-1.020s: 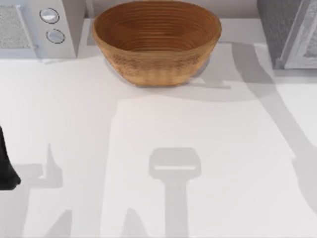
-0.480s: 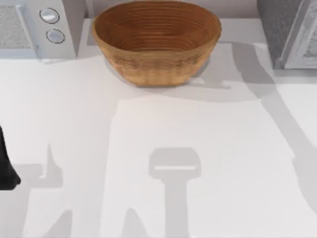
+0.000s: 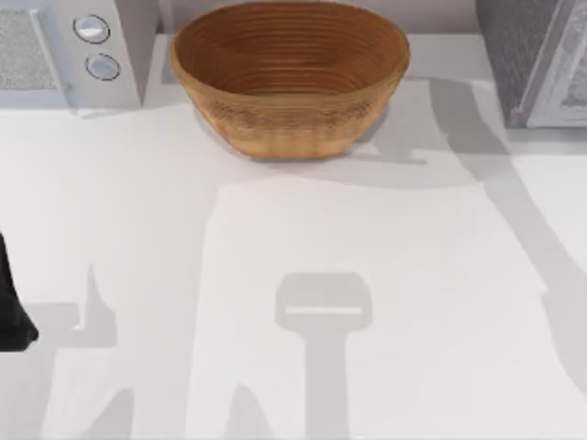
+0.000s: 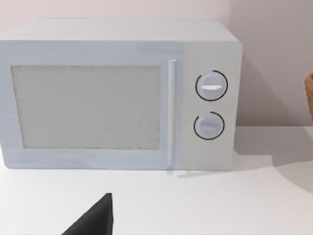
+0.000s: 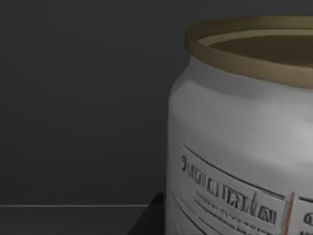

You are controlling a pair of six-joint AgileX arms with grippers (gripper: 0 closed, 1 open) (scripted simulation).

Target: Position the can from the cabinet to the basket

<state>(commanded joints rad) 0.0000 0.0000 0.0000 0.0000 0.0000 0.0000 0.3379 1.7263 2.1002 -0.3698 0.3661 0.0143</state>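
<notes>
— Two containers, you said. What stood at the left?

— First, at the surface's (image 3: 138,229) left edge, a dark part of the left arm (image 3: 11,316) hung low, well apart from everything. At the far left corner sat a white microwave (image 3: 69,50) with its door closed and two round dials beside the door.

— And the left gripper?

— In its wrist view a dark tip of the left gripper (image 4: 94,220) hovered above the surface in front of the microwave. Whether it was apart or together, I could not tell.

— Then the basket?

— Just to the right of the microwave, at the far middle. The basket (image 3: 289,128) stood upright on the surface, and its inside showed ribbed wicker rings right down to the bottom.

— And at the right?

— A grey cabinet (image 3: 537,64) at the far right corner. The right wrist view looked into a dark compartment, where the can (image 5: 234,147) stood upright and very near the camera, pale, with fine lettering and a thin red stripe.

— Was the right gripper on it?

— A dark tip of the right gripper (image 5: 150,218) sat just beside the can's base. Contact, and whether it was apart or together, I could not tell.
</notes>
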